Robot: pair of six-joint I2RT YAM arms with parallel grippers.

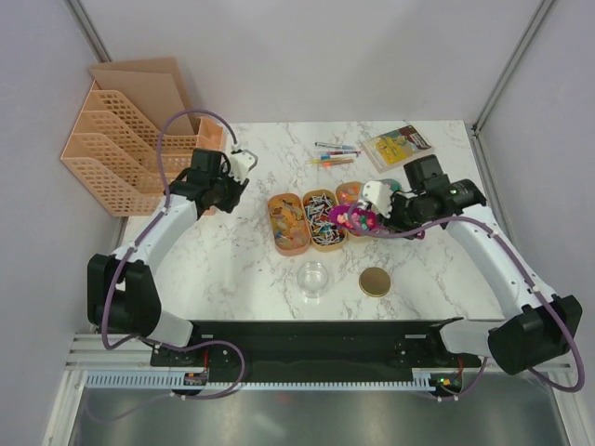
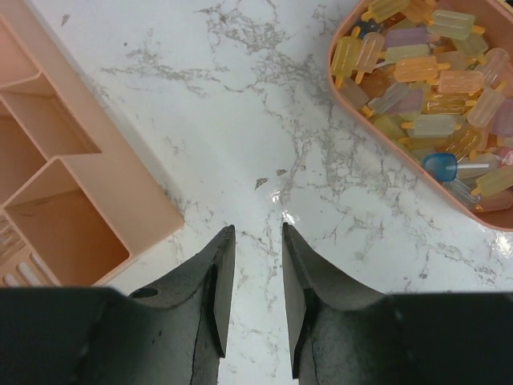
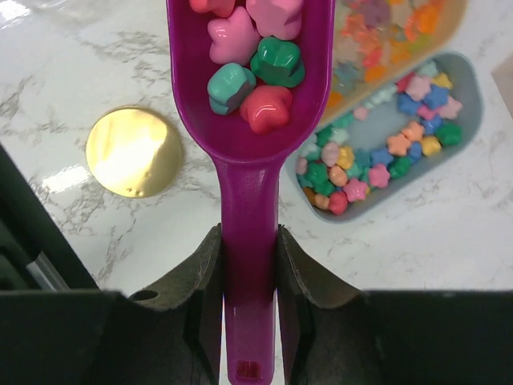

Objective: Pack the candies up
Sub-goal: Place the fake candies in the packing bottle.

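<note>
My right pincer (image 3: 248,234) is closed partway on the handle of the purple scoop (image 3: 248,192), jaws pressed against both its sides. The bowl carries a small heap of star-shaped candies (image 3: 258,74) in pink, green and red. More of them lie in the grey tray (image 3: 473,96) below and to one side, with other sorts in the trays next to it. My left pincer (image 2: 258,233) hangs part-open over bare desk (image 2: 240,120), holding nothing. I take this to be the carrying step: a scoopful is loaded but not yet poured. The open jar (image 1: 313,279) stands nearer my bases, its gold lid (image 3: 132,152) just beside it. Next I should keep the scoop level, bring it over the jar's mouth, then tip slowly, since the mouth looks narrow and the stars could roll off.
</note>
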